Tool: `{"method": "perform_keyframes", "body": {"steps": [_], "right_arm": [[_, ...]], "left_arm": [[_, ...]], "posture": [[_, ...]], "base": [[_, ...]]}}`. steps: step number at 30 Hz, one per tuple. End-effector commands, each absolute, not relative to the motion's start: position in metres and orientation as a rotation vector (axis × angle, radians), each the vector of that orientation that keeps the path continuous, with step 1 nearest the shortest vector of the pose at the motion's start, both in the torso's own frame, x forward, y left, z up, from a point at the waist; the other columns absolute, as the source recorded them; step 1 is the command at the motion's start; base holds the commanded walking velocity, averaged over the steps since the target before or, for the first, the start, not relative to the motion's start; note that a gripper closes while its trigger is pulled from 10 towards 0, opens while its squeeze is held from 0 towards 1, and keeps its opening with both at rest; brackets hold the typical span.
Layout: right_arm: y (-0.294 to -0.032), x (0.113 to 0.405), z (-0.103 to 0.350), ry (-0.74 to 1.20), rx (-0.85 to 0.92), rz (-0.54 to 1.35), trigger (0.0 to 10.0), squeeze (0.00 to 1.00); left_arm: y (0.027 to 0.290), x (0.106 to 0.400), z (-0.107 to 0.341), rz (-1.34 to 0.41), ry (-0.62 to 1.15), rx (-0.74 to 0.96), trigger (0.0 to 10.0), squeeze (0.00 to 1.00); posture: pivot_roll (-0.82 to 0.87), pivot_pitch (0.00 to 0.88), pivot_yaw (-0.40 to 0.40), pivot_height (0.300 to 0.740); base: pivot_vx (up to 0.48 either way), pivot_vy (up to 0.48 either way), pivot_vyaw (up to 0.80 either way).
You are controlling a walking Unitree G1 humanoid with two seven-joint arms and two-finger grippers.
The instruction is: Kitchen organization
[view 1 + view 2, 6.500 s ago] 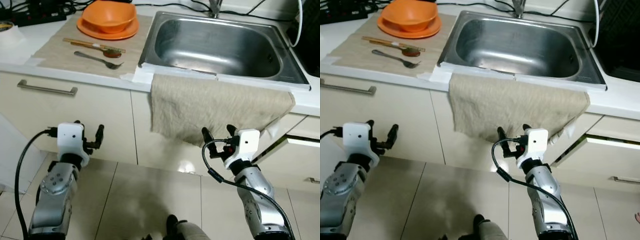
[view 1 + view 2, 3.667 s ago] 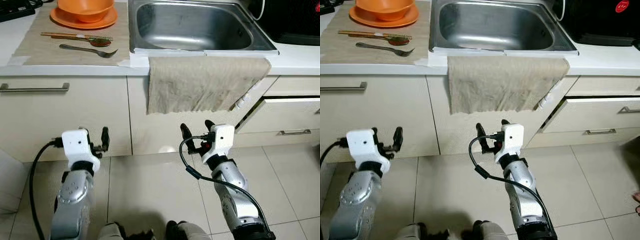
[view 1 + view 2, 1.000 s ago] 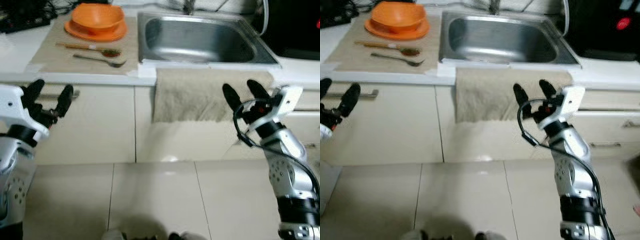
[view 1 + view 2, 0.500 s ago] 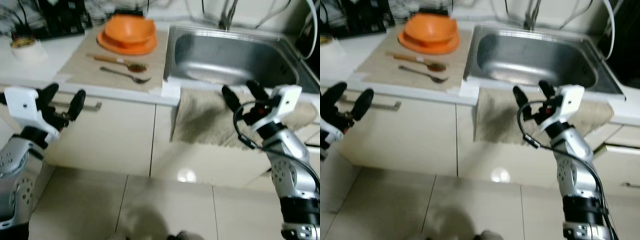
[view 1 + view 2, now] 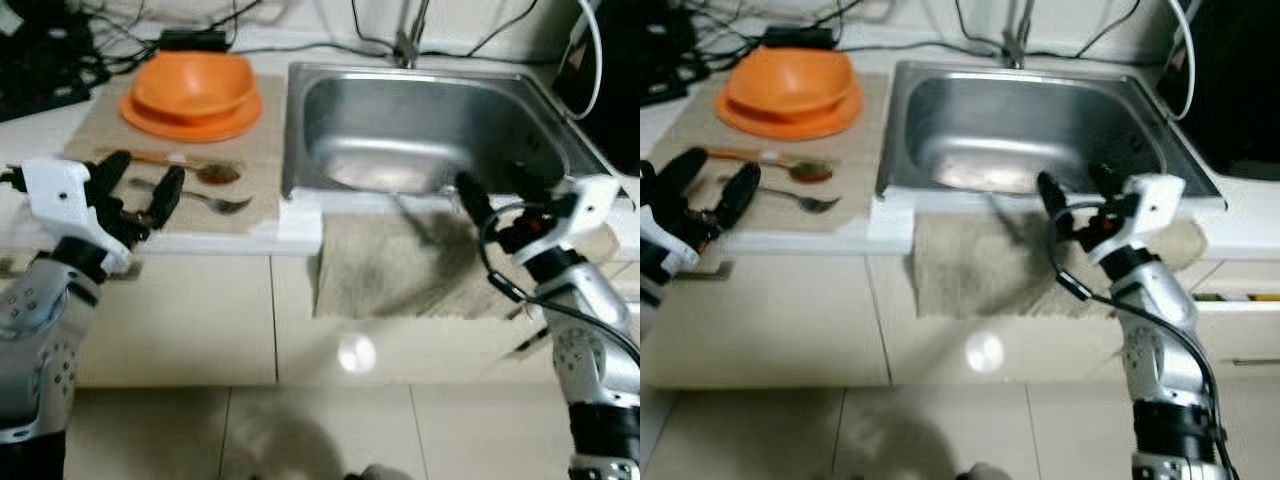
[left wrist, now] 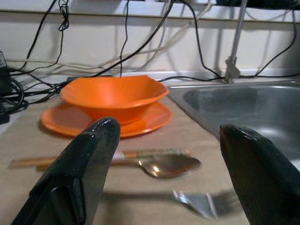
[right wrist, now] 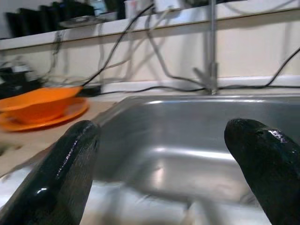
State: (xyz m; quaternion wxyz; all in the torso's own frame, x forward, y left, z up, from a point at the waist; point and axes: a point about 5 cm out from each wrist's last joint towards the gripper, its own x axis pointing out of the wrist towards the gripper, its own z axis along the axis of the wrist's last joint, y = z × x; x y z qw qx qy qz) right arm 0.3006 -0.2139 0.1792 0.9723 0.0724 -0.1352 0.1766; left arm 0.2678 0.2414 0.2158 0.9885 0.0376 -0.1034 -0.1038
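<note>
Left gripper [image 5: 140, 195] was raised at the counter edge, fingers spread and empty, lined up on the fork [image 5: 190, 195] and spoon [image 5: 185, 167] on the mat [image 5: 262, 140], probably the first pick. Right gripper [image 5: 497, 195] was also spread and empty, at the sink [image 5: 425, 125] front rim above the hanging cloth [image 5: 400, 270]. Orange bowl [image 5: 193, 82] sat on its plate [image 5: 185, 125] behind the cutlery. Cables [image 6: 126, 33] ran along the back wall; nothing blocked the approach.

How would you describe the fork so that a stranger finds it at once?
Start at the steel sink; to its left a beige mat lies on the counter. At the mat's front edge lies the fork, all silver, nearer to the robot than the brown spoon.
</note>
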Motion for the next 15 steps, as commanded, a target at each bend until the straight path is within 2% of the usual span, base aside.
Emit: {"method": "perform_keyframes", "body": {"steps": [1, 15], "right_arm": [[-0.204, 0.301, 0.184, -0.287, 0.154, 0.393, 10.0, 0.00], [-0.190, 0.298, 0.186, -0.282, 0.167, 0.483, 10.0, 0.00]], "left_arm": [[0.247, 0.266, 0.218, -0.198, -0.198, 0.105, 10.0, 0.00], [0.263, 0.258, 0.238, -0.152, -0.246, 0.141, 10.0, 0.00]], "posture": [[-0.10, 0.119, -0.042, 0.740], [-0.08, 0.132, -0.050, 0.740]], "base": [[0.360, 0.000, 0.00], [0.363, 0.000, 0.00]]}}
